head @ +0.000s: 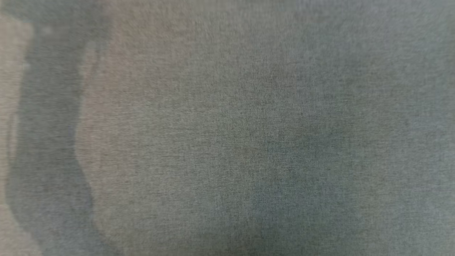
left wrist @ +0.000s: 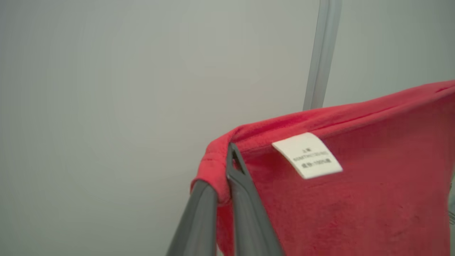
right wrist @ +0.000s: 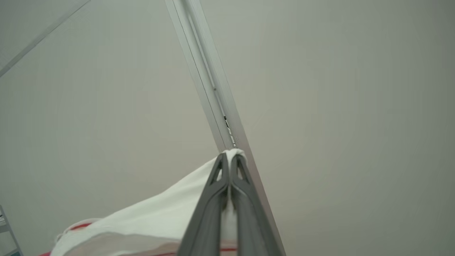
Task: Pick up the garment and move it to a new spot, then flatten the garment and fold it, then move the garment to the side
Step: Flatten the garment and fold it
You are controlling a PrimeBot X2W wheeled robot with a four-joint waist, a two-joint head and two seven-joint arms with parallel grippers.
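Head view: blurred grey surface fills the view, with a darker band (head: 46,142) at the left; cannot tell what it is or what lies behind it.

Left wrist view: left gripper (left wrist: 218,167) clenched on the red hem of the garment (left wrist: 355,199), held up in the air against a pale wall (left wrist: 106,106). White care label (left wrist: 307,154) just right of the fingers. Grey rail (left wrist: 321,53) behind.

Right wrist view: right gripper (right wrist: 229,158) pinched tight on a white corner (right wrist: 160,213) of the garment, red trim below. Pale rail (right wrist: 206,78) runs diagonally behind; shelf frame (right wrist: 5,227) at lower left.
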